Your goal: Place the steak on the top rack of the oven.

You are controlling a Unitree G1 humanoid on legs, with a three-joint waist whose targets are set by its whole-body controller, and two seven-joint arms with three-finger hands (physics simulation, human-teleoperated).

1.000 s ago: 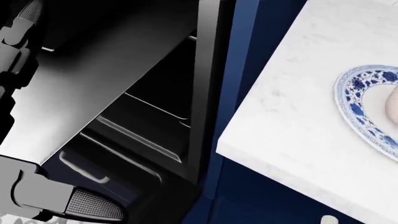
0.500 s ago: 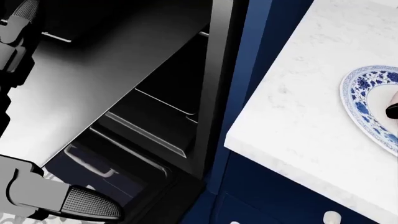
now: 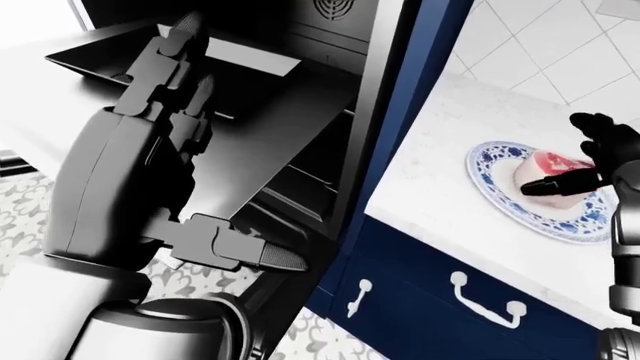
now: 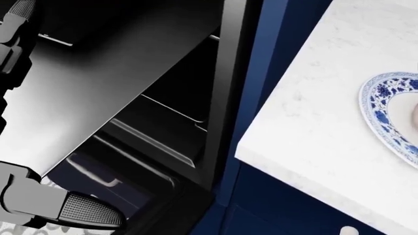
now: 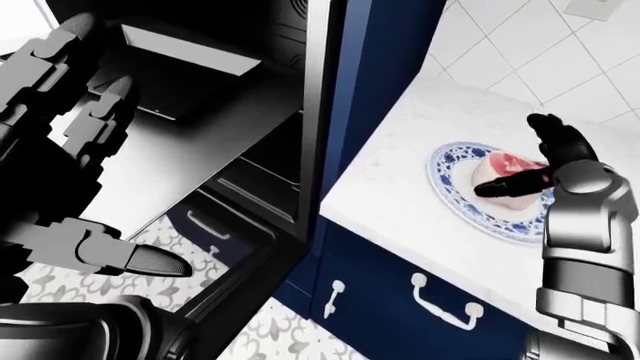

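My right hand is hanging over the steak, fingers spread wide, with the dark thumb lying across the top of the meat and the other fingers raised above it; I am not gripping anything. The steak is sitting on the plate, which rests on the worktop between the front edge and the tiled wall, away from the corner beside the oven.

Against the head view of half a second ago, the dark fingertip that was showing over the plate at the right edge is gone; the plate is now showing only a pale sliver of steak there. The oven and worktop are sitting almost where they were, so the camera is barely moving. My left hand is also much as before, its thumb at the lower left.

The head view is cutting off my right hand entirely and most of the plate. The eye views are showing far more of both, plus the two white drawer handles under the worktop and the patterned floor. They are also showing my left hand open, fingers straight, held up before the lowered oven door, holding nothing.
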